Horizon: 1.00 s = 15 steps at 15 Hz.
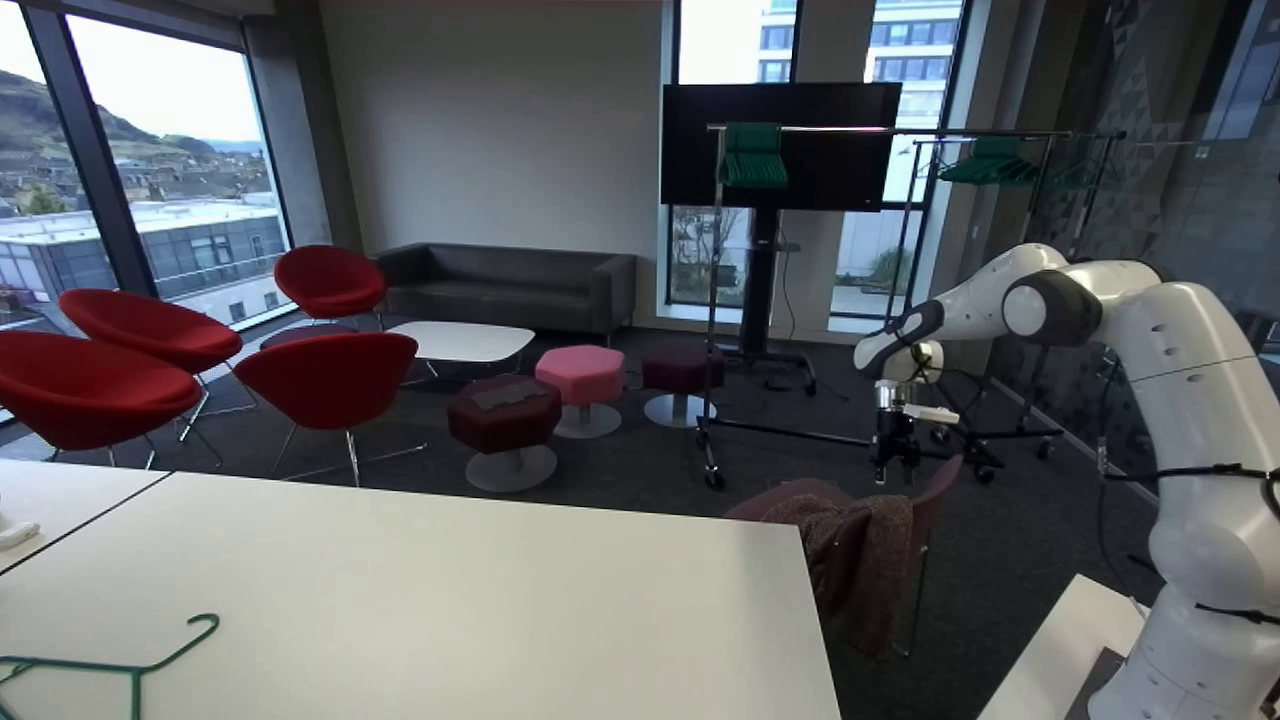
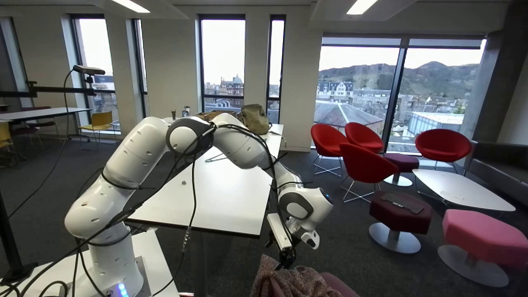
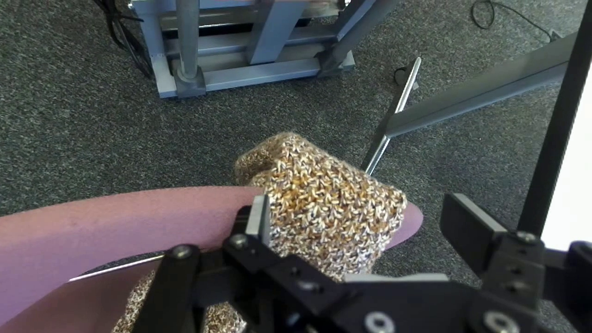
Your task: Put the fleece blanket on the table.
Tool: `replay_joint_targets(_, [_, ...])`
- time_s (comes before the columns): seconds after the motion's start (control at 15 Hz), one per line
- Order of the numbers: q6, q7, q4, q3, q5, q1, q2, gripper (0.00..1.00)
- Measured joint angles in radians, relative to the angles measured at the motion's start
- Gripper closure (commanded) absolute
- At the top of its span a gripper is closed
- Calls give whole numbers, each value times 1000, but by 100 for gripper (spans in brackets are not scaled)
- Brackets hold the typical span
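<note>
Hand (image 3: pixel 366 215) spread wide over knitted blanket (image 3: pixel 323 203), presumably to straddle fold. Chair back (image 3: pixel 138 222) beneath hand props cloth up. Surface (image 1: pixel 450 590) beside hand awaits it.

Brown blanket (image 3: pixel 326 206), draped, perhaps crumpled, near pale table (image 1: pixel 450 600)

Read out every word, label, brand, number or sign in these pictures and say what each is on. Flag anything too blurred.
No text can be read in any view.
Dark flat item on a maroon stool: small pale marks, too blurred to tell if they are lettering.
Small upright item behind the robot arm: too small to tell any label.
Black screen: no lettering can be made out.
Knitted blanket: no label shows.
</note>
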Motion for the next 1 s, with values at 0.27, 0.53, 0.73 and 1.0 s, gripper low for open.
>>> replay_joint_targets(0.27, [-8,2,17,16,2,-10,22,0])
replay_joint_targets(0.53, [-16,2,34,35,4,-10,35,0])
replay_joint_targets(0.73, [9,13,40,47,26,-10,36,0])
replay_joint_targets(1.0, [80,52,40,51,54,-9,35,0])
